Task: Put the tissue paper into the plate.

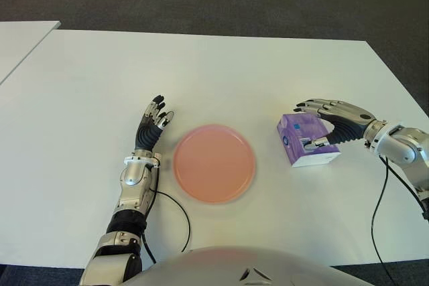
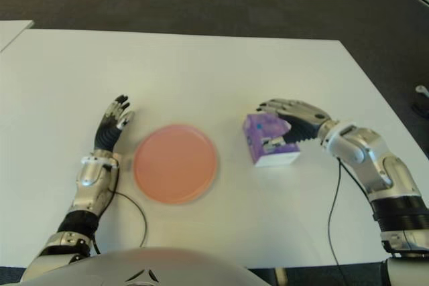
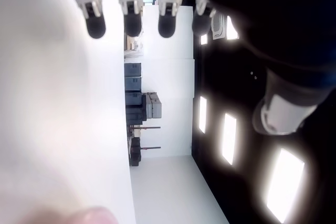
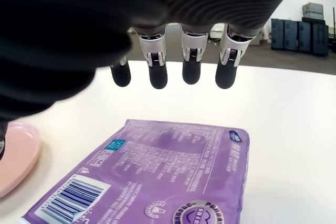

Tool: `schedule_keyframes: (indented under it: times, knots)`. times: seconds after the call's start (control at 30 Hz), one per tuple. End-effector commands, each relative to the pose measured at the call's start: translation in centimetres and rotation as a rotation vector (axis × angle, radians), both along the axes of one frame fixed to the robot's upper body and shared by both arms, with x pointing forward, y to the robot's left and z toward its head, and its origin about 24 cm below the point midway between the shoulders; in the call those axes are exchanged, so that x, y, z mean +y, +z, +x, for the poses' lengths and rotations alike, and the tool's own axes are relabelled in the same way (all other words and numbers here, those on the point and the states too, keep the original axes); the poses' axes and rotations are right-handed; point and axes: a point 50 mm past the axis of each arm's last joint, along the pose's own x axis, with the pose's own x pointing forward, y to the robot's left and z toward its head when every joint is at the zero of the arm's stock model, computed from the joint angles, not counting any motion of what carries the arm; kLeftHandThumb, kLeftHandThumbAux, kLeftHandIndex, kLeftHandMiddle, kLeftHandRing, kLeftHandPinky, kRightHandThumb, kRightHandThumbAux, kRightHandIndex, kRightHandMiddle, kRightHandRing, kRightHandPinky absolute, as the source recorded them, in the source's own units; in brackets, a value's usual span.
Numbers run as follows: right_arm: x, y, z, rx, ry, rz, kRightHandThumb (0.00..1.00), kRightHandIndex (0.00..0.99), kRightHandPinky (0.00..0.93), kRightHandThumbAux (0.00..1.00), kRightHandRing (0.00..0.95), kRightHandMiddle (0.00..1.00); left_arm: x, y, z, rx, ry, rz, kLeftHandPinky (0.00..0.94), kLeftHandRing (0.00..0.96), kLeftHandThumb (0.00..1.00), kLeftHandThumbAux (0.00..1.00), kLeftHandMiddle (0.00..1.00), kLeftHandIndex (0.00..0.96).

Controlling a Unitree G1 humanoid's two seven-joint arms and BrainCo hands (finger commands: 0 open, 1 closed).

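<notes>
Lying flat on the tabletop [image 1: 221, 72], the tissue pack [image 1: 305, 140] sits directly under the right hand [image 1: 328, 125], whose fingers [image 4: 191, 72] arch over its far edge while the thumb shows against its near side. From the right wrist view the fingertips hang clear above the purple wrapper, spread and not yet closed on it, so the hand is wide and holds nothing. The pack's long axis runs roughly across the hand's reach, barcode end toward the thumb.

Beyond the pack, on the side away from the right forearm, lies the pink plate [image 1: 214, 163], near but apart from the pack; its rim just shows in the right wrist view. The carry would therefore run straight on past the fingertips, toward the robot's left.

On the plate's other side the left hand [image 1: 153, 125] shows with fingers extended, empty, idle. The right hand is plainly the nearer one; my judgement is that closing on the pack comes next.
</notes>
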Motion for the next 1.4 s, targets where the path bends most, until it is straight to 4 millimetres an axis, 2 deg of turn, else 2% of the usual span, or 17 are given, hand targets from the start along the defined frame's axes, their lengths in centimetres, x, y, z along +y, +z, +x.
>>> schedule_keyframes:
  times: [0.03,0.63,1.4]
  knots:
    - [0.3,-0.7,-0.2,0.040,0.013,0.009,0.150,0.000,0.000,0.346,0.000,0.000,-0.2,-1.9,-1.3,0.107,0.000,-0.024,0.000,0.000,0.000,0.552,0.000,0.000]
    - [-0.8,-0.8,-0.9,0.104,0.004,-0.088,0.145,0.000,0.000,0.327,0.000,0.000,-0.1,-1.8,-1.6,0.109,0.004,-0.009,0.000,0.000,0.000,0.551,0.000,0.000]
    - [-1.7,-0.6,-2.3,0.179,-0.025,-0.163,0.201,0.000,0.000,0.340,0.000,0.000,0.2,-1.8,-1.7,0.110,-0.007,-0.020,0.000,0.000,0.000,0.548,0.000,0.000]
